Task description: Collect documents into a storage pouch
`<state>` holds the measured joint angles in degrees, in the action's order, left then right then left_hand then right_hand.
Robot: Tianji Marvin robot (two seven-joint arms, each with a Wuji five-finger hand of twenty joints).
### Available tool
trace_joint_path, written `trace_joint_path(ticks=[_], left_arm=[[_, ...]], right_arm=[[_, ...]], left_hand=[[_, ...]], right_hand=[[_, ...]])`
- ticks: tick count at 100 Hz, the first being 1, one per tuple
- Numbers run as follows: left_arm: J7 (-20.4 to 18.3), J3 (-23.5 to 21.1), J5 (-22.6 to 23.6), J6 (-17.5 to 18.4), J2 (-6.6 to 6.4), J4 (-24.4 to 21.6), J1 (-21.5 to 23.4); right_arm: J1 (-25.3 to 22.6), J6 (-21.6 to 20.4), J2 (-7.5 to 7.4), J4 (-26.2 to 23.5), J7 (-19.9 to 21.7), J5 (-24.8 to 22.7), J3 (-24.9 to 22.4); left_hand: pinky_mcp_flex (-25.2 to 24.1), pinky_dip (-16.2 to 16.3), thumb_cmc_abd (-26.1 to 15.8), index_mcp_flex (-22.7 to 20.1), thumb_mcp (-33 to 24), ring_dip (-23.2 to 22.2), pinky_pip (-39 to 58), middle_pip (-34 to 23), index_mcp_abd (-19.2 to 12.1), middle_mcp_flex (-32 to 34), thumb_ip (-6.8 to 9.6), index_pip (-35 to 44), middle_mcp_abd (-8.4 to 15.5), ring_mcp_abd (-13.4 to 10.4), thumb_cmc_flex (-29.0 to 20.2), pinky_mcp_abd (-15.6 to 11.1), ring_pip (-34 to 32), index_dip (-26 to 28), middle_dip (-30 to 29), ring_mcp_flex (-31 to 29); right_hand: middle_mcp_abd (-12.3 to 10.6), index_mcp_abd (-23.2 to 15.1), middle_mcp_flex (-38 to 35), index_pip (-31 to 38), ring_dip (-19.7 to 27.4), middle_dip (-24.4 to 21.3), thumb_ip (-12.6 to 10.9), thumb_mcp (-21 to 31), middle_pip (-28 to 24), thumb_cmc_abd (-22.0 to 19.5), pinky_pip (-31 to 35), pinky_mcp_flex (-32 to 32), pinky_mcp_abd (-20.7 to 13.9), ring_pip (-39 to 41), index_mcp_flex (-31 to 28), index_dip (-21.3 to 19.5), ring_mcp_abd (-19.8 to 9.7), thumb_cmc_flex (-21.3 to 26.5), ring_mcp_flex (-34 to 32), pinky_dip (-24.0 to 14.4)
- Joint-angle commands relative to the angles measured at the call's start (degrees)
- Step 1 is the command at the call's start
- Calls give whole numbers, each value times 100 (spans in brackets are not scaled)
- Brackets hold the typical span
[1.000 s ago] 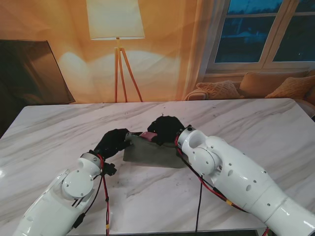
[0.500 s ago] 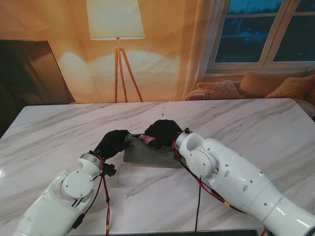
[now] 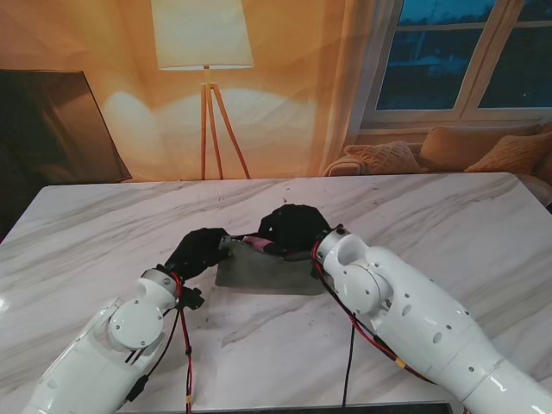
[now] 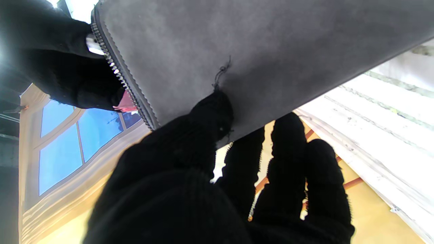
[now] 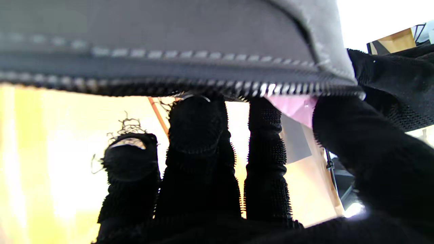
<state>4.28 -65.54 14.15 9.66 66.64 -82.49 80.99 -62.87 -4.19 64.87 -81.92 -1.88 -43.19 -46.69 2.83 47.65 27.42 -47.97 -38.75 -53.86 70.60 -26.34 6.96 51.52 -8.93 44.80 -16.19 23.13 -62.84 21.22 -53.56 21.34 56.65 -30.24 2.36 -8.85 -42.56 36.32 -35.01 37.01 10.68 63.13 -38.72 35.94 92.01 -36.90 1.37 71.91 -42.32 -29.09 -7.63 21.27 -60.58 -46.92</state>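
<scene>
A grey suede pouch (image 3: pixel 263 272) with a metal zipper (image 4: pixel 122 81) is held up over the middle of the marble table. My left hand (image 3: pixel 198 250), in a black glove, is shut on the pouch's left end, with the thumb (image 4: pixel 210 115) pressed on its flat side. My right hand (image 3: pixel 291 228) is at the pouch's far edge, pinching a pink document (image 3: pixel 257 244) at the zipper mouth. Only a small corner of the pink document (image 5: pixel 293 106) shows between thumb and finger. The rest of it is hidden inside the pouch (image 5: pixel 152 34).
The white marble table (image 3: pixel 448 224) stretches out on both sides of the pouch. Behind it stand a floor lamp (image 3: pixel 207 78), a dark panel (image 3: pixel 52 129) at the far left and a window with sofa cushions (image 3: pixel 466 147) at the far right.
The right hand has opened a little at the pouch mouth and the pink document has slid further in, so less pink shows. The left hand has kept its hold in place.
</scene>
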Motion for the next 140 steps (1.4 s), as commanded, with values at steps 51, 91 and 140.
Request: trace_joint_path(ticks=[51,91,140], left_arm=[[-27,73,-140,25,54,26,-7],[-45,125,-217,61,63,36,-48],[-57,127,-244,-99,75,101,-92]], right_arm=[[-205,-56,20,-37,-404,-60,-5],[-74,69,72,125,-577,-142,276],[-335,295,116,-213,-739,-7,-59]], left_hand=[[-10,-84,-136,-392,-175,-226,47,-163,-539,142,-132,670,77,115,-259,-362,-133,490,117,-201],[-11,-76,-148,-391,-178,-238,53,-177,-505,131,-141,607,48,117,-253,-370,-161,475,111,-188],[-1,-70,-160,-360,-162,-223,57,-183,-487,133,-145,593,27,109,-243,-378,-178,477,108,-188]], right_hand=[[-47,-576,-512,2043,-58,424,670,472,-519,575,116,-365,-171,139,-767,882,-237,855,-319,34],[-9,-314,-611,2532,-48,510,741,411,-825,863,284,-510,-161,303,-1053,237,-277,774,-465,105],[1,-284,-468,1974,-19,546,720,517,-861,901,313,-499,-207,343,-385,399,-337,908,-439,181]])
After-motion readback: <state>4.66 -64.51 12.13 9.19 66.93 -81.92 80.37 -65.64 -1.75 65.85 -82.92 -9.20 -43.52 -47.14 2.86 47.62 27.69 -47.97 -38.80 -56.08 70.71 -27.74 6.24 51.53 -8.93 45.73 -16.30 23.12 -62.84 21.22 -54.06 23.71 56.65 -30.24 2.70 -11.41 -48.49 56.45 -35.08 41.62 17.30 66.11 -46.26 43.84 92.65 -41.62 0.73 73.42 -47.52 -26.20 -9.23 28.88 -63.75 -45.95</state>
